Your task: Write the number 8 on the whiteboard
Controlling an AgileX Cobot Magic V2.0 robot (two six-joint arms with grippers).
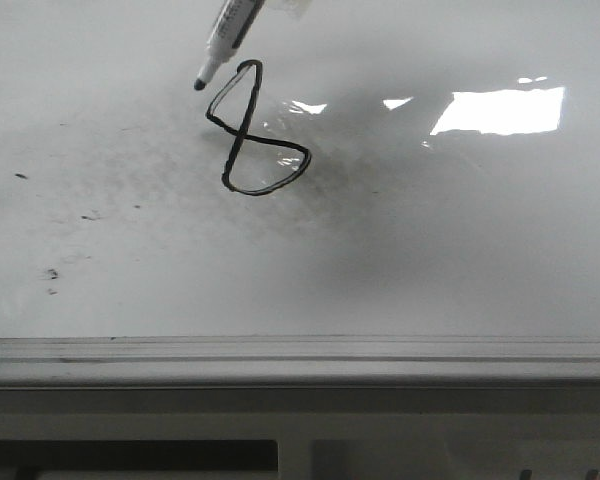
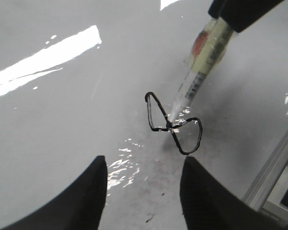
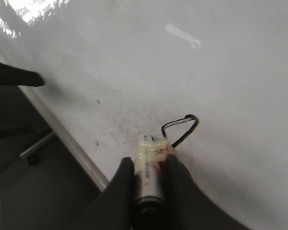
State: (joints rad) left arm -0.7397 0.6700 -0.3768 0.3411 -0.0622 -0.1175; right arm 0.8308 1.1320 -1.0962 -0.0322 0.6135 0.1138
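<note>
Number 8 [image 1: 252,130] sat drawn on the whiteboard [image 1: 430,250], upper centre in front view. Marker [image 1: 228,35] tip hung just left of its top loop, off the line. Right claw [image 3: 151,167] clamped on the taped marker barrel. Left claw [image 2: 143,184] gaped wide, holding nothing, above the board. Black specks [image 1: 50,272] lay well left; grey edge rail [image 1: 300,350] ran along the near side.
</note>
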